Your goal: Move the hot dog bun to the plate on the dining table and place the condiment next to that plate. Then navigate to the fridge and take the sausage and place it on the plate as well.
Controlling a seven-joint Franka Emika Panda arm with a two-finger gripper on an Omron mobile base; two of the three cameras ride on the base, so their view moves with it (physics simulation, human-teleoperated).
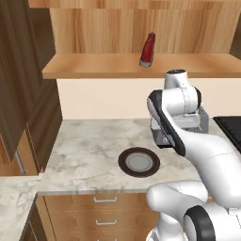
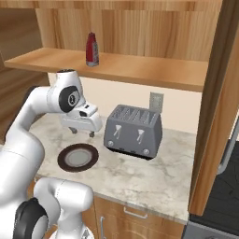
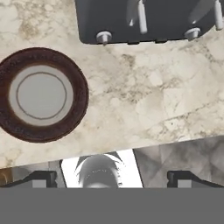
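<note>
The condiment (image 1: 148, 49) (image 2: 92, 49), a red tapered bottle, stands upright on the wooden wall shelf (image 1: 94, 68), above and behind the arm. My gripper (image 2: 83, 133) (image 1: 162, 140) (image 3: 113, 179) hangs open over the marbled counter (image 1: 84, 150), pointing down, with nothing between its fingers. It sits well below the bottle, between a dark brown-rimmed plate (image 1: 123, 162) (image 2: 63, 158) (image 3: 78, 94) and the toaster. The hot dog bun, the plate, the dining table, the fridge and the sausage are out of view.
A grey four-slot toaster (image 2: 134, 130) (image 3: 148, 17) stands on the counter to the right of the gripper. Tall dark wood cabinets (image 1: 28, 94) close the left side. A wooden panel (image 2: 214, 116) and a black stove (image 1: 230, 127) bound the right.
</note>
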